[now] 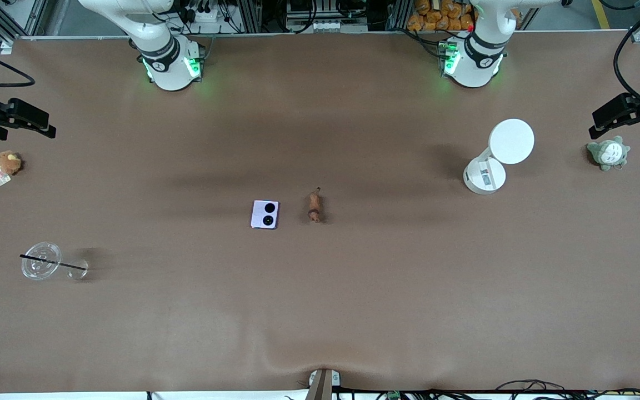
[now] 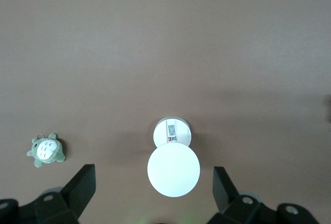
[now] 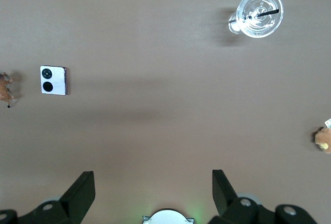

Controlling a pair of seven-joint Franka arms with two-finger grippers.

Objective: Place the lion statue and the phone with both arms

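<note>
Lion statue [image 1: 314, 205] and phone [image 1: 265, 214] lie side by side on the brown table [image 1: 320, 311] at the middle of the front view, close together but not touching, the phone toward the right arm's end. The statue is small, rigid and probably light; its thin upturned tail looks fragile, so a hold across the thicker body seems safest. The phone is flat, stiff and likely slick; a pinch across two facing edges should suit it, though its low profile leaves little to catch.

Left gripper [image 2: 152, 195] hangs over the table near a white desk lamp [image 1: 498, 158], by the right edge of the front view; its fingers [image 2: 83, 185] are spread wide and hold nothing. Right gripper [image 3: 152, 195] hangs by the left edge of the front view, over the table's end, fingers [image 3: 83, 188] likewise wide apart and empty. Neither touches anything.

Other items: a clear cup with a straw [image 1: 42, 261], a brown plush toy [image 1: 8, 163], a grey-green plush toy [image 1: 608, 153].
</note>
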